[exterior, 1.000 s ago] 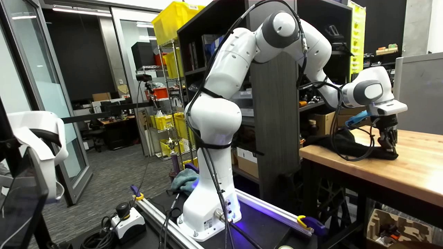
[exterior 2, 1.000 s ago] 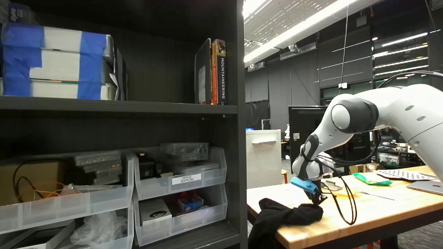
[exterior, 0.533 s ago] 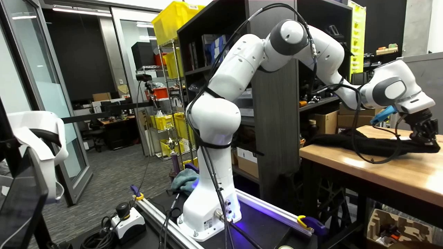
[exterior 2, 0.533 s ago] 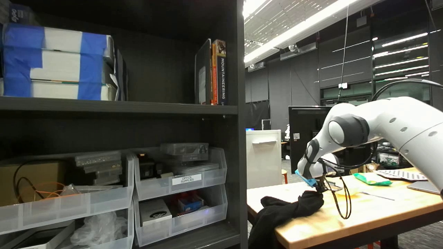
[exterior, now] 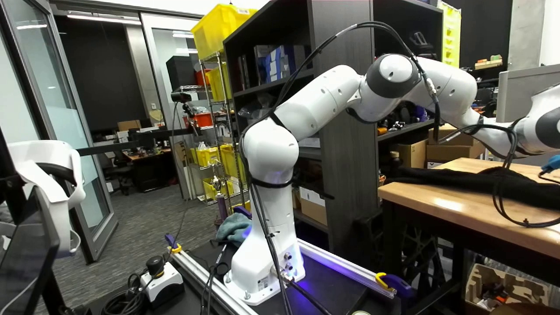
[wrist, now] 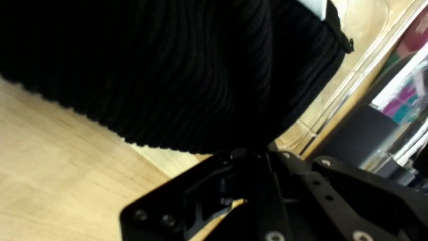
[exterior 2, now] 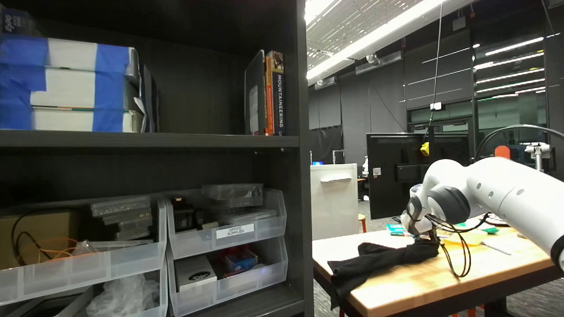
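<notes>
The cloth (wrist: 187, 77) looks matt and ribbed — a coarse knit; the bench (exterior: 472, 209) is smooth, glossy wood. Matt fingers (wrist: 200, 179) carry shiny metal screws (wrist: 275, 236); the arm (exterior: 323, 98) looks smooth and glossy — the bins (exterior 2: 194, 243), translucent plastic.

Gripper (wrist: 253, 154) was black, cloth (wrist: 160, 77) was black with fine ribbed lines, table (exterior 2: 405, 281) was honey-coloured with wood grain, arm (exterior: 323, 103) was white with dark grey bands, 3 boxes (exterior 2: 69, 83) were white with blue stripes, bookcase (exterior: 345, 183) was streaked charcoal, crates (exterior: 222, 31) were yellow
</notes>
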Tool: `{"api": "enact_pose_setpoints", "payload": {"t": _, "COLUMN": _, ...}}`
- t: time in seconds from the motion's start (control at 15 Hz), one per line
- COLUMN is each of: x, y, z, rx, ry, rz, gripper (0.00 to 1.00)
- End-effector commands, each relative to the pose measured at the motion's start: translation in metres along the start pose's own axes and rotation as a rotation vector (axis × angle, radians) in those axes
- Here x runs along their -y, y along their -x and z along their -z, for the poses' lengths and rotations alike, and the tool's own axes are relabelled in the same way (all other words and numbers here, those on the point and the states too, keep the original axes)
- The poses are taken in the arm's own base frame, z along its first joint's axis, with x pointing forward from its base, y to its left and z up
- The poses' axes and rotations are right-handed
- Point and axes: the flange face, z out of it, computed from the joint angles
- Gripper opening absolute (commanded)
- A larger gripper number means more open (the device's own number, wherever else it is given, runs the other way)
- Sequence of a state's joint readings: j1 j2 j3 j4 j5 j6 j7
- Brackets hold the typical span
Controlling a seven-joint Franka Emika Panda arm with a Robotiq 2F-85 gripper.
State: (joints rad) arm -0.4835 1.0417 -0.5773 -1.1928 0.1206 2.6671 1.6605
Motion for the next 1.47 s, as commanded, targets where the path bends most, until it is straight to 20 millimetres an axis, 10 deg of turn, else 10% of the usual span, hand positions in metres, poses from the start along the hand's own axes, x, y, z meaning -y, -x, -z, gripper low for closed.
{"api": "enact_pose_setpoints", "payload": {"t": 0.0, "x": 0.014, "y": -0.016, "z": -0.030, "rx": -0.114, "ry": -0.006, "rz": -0.149, "gripper": 0.01}}
{"api": "enact_pose_setpoints", "payload": {"t": 0.4, "x": 0.007, "y": 0.037, "z": -0.030, "rx": -0.114, "ry": 0.094, "rz": -0.184, "gripper": 0.01}}
{"api": "enact_pose_setpoints", "payload": {"t": 0.93, "x": -0.014, "y": 0.181, "z": 0.063, "rx": 0.162, "ry": -0.021, "rz": 0.238, "gripper": 0.01}}
{"api": "enact_pose_setpoints", "payload": {"t": 1.4, "x": -0.049, "y": 0.204, "z": 0.111, "rx": 0.298, "ry": -0.024, "rz": 0.428, "gripper": 0.01}}
